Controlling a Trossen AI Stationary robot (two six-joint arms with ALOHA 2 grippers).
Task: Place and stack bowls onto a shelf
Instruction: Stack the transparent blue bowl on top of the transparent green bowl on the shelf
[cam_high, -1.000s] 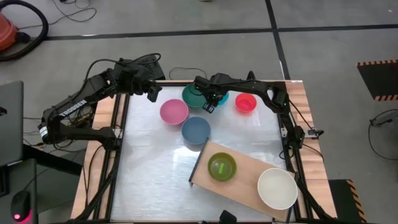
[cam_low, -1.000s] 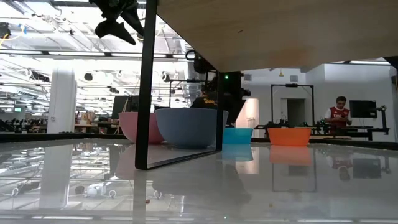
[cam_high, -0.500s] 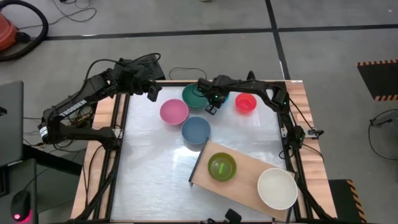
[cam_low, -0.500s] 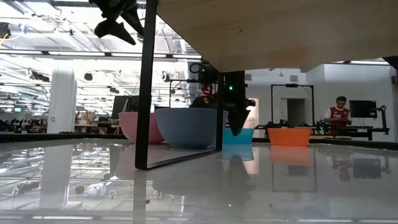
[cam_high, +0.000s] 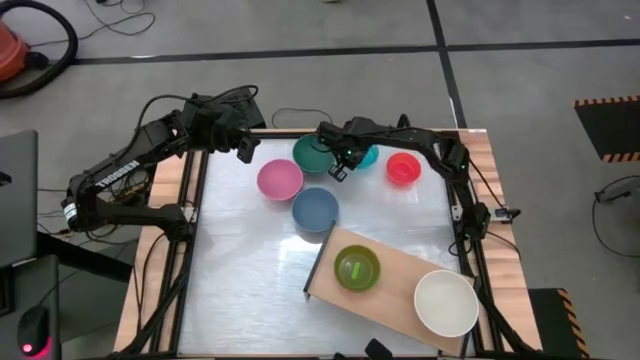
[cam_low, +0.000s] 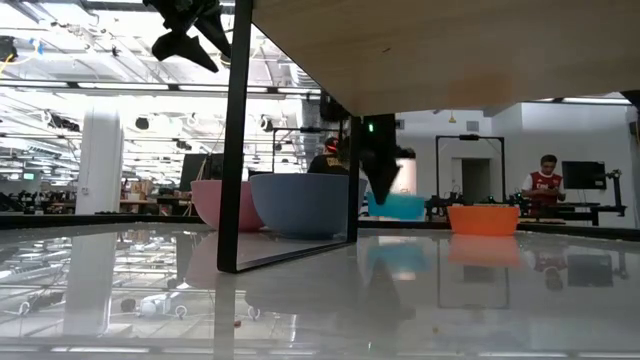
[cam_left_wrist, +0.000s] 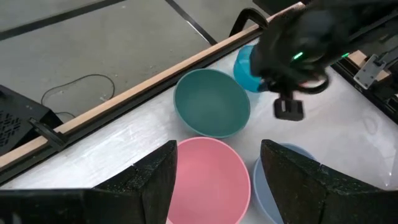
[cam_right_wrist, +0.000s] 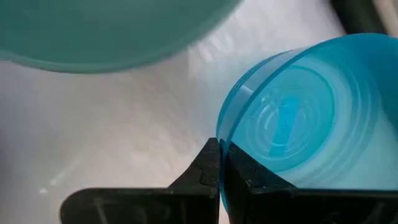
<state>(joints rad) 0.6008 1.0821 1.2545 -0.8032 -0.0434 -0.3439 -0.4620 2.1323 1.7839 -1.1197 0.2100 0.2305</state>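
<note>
My right gripper (cam_high: 340, 166) is shut on the small cyan bowl (cam_high: 362, 155) near the table's far edge, between the teal bowl (cam_high: 312, 153) and the red bowl (cam_high: 403, 168). The pink bowl (cam_high: 279, 180) and the blue-grey bowl (cam_high: 314, 208) stand on the table closer in. The lime green bowl (cam_high: 357, 268) and the white bowl (cam_high: 446, 303) sit on the light-wood shelf (cam_high: 395, 275) at the near right. My left gripper (cam_high: 245, 150) hangs open in the air by the far left corner, above and left of the pink bowl (cam_left_wrist: 205, 180). My right gripper pinches the cyan bowl's rim (cam_right_wrist: 221, 134) on the side toward the teal bowl, one finger inside the bowl and one outside. The fingers (cam_low: 381, 180) point down from above. The bowl (cam_low: 396, 206) hangs beside them, lifted off the table, mouth up.
The table's wooden frame (cam_high: 470, 175) runs close behind the bowls at the far and right sides. The shelf's dark end edge (cam_high: 318, 262) stands just near of the blue-grey bowl. In the low view a person (cam_low: 543, 180) shows far off in the room.
My right gripper has dropped onto the cyan bowl, shut on its rim and raised it off the table, shifting it a little toward the right edge. The red bowl has slid slightly toward the right edge.
</note>
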